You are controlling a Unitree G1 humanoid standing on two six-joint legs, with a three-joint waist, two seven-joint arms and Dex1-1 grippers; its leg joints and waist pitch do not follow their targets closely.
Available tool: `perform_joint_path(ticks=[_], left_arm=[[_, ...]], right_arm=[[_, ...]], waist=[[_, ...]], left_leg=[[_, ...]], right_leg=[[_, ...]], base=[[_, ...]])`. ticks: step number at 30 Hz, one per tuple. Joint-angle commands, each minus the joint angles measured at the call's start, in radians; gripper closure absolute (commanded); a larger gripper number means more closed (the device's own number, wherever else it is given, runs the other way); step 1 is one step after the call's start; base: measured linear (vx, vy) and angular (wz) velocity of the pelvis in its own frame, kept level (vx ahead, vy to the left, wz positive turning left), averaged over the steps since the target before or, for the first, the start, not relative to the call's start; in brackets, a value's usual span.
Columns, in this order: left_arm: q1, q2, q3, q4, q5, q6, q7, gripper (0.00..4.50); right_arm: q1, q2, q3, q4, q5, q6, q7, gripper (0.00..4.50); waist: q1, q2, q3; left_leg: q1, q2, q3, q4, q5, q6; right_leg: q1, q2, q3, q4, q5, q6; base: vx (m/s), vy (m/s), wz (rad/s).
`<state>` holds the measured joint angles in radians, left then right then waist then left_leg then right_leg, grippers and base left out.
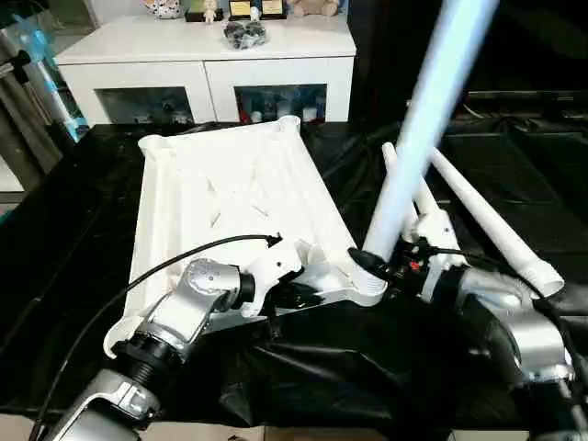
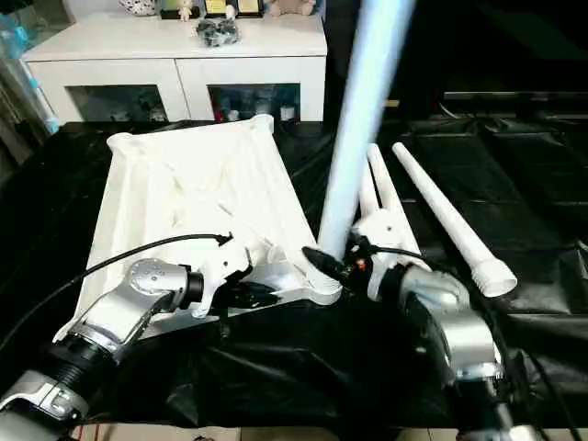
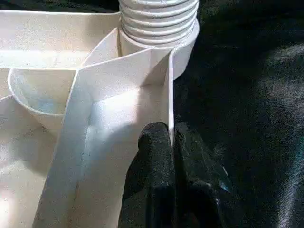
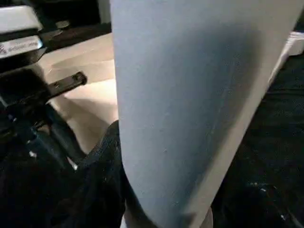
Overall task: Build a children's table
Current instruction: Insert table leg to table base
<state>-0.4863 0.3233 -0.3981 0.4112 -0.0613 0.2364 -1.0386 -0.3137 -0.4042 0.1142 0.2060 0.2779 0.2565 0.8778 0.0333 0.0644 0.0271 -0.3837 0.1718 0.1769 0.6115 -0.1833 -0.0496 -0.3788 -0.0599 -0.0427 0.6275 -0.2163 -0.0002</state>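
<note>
The tabletop (image 1: 230, 202) lies underside up on the black-draped table (image 1: 73, 276), exposing its corner sockets. My left gripper (image 3: 171, 142) clamps its near rim wall to steady it. My right gripper (image 1: 390, 266) holds the leg (image 1: 418, 138) upright, apparently threading into the near socket.

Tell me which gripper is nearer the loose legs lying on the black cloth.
Right. The right gripper holds the upright leg at the tabletop corner socket, right beside the loose legs. The left gripper pinches the tabletop's rim, farther off.

White ribbed tabletop (image 1: 230, 193) — white legs (image 1: 487, 225), black cloth (image 1: 55, 276).
</note>
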Motion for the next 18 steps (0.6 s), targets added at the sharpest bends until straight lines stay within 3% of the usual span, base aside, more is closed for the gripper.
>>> perform_joint_path(ticks=[1, 7, 8, 9, 13, 14, 18], left_arm=[[-0.024, 0.007, -0.024, 0.001, 0.015, -0.015, -0.033, 4.5], [-0.027, 0.024, -0.034, -0.012, 0.009, -0.04, -0.09, 4.5], [-0.027, 0.032, -0.032, -0.025, -0.001, -0.054, -0.12, 4.5], [-0.027, 0.032, -0.032, -0.025, -0.002, -0.056, -0.123, 4.5], [-0.029, 0.041, -0.031, -0.036, -0.015, -0.076, -0.159, 4.5], [-0.034, 0.053, -0.03, -0.048, -0.023, -0.076, -0.188, 4.5], [-0.044, 0.064, -0.027, -0.045, -0.026, -0.086, -0.212, 4.5]], right_arm=[[0.017, -0.004, 0.094, 0.08, -0.032, 0.042, 0.075, 2.61], [0.002, -0.022, 0.113, 0.107, -0.024, 0.019, 0.16, 2.61], [-0.005, -0.027, 0.123, 0.131, -0.031, -0.004, 0.204, 2.61], [-0.006, -0.027, 0.123, 0.132, -0.031, -0.006, 0.205, 2.61], [-0.013, -0.029, 0.128, 0.154, -0.035, -0.031, 0.238, 2.61], [-0.015, -0.033, 0.132, 0.164, -0.043, -0.062, 0.261, 2.61], [-0.008, -0.029, 0.125, 0.171, -0.044, -0.094, 0.281, 2.61]], waist=[[-0.001, -0.014, -0.042], [0.0, -0.011, -0.042], [0.003, -0.005, -0.043], [0.002, -0.009, -0.042], [0.004, -0.008, -0.042], [0.006, -0.003, -0.041], [0.009, -0.004, -0.04]], left_leg=[[0.013, 0.053, -0.027, -0.082, -0.271, 0.049], [0.016, 0.057, -0.027, -0.086, -0.293, 0.047], [0.018, 0.057, -0.028, -0.086, -0.295, 0.046], [0.017, 0.057, -0.026, -0.087, -0.296, 0.047], [0.019, 0.059, -0.027, -0.089, -0.311, 0.042], [0.019, 0.059, -0.028, -0.091, -0.315, 0.04], [0.02, 0.06, -0.028, -0.094, -0.333, 0.035]], right_leg=[[0.028, -0.082, 0.044, -0.099, -0.273, -0.203], [0.029, -0.081, 0.043, -0.1, -0.251, -0.217], [0.027, -0.083, 0.043, -0.099, -0.243, -0.223], [0.028, -0.081, 0.043, -0.099, -0.235, -0.227], [0.028, -0.082, 0.042, -0.099, -0.242, -0.231], [0.027, -0.083, 0.042, -0.1, -0.249, -0.232], [0.026, -0.082, 0.043, -0.103, -0.273, -0.227]], base=[[0.0, 0.0, 0.0], [0.0, 0.0, 0.0], [0.0, 0.0, 0.0], [0.0, 0.0, 0.0], [0.0, 0.0, 0.0], [0.0, 0.0, 0.0], [0.0, 0.0, 0.0]])
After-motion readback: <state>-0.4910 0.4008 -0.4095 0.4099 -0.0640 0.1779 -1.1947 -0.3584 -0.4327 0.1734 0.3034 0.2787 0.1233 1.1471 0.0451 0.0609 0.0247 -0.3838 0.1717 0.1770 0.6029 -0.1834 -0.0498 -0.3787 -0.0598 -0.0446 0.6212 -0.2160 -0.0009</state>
